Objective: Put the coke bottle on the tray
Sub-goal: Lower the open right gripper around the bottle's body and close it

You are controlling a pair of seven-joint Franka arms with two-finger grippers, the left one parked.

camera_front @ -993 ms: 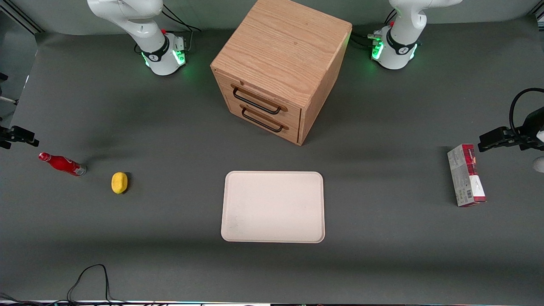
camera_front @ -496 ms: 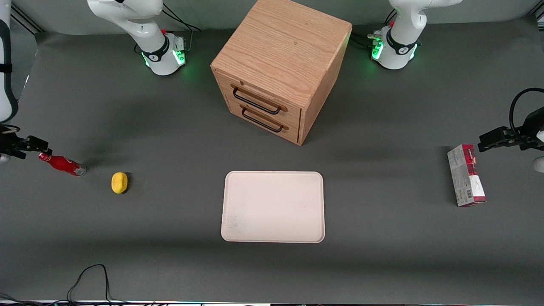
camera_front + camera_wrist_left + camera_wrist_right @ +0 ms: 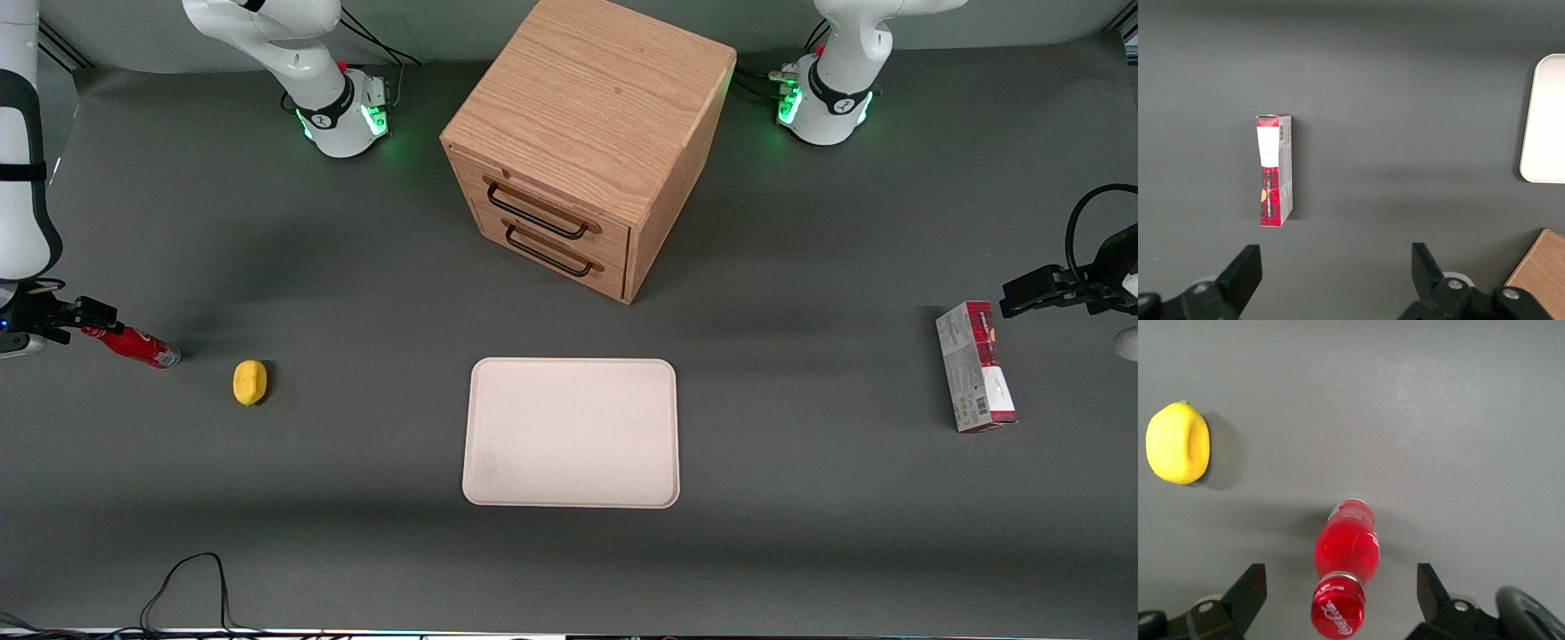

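Note:
The coke bottle (image 3: 140,346), slim and red with a red cap, stands on the grey table at the working arm's end. In the right wrist view I look down on its cap and body (image 3: 1345,551). My right gripper (image 3: 93,317) is open above the bottle's top, one finger on each side of the cap (image 3: 1338,611) with wide gaps, touching nothing. The cream-white tray (image 3: 571,433) lies flat and bare at mid table, nearer the front camera than the cabinet; its edge shows in the left wrist view (image 3: 1545,120).
A yellow lemon (image 3: 250,382) lies between bottle and tray, close to the bottle (image 3: 1177,443). A wooden two-drawer cabinet (image 3: 587,133) stands farther from the camera than the tray. A red-and-grey carton (image 3: 975,366) lies toward the parked arm's end.
My right gripper has come down and now sits over the bottle's cap. The bottle, lemon and tray have not moved.

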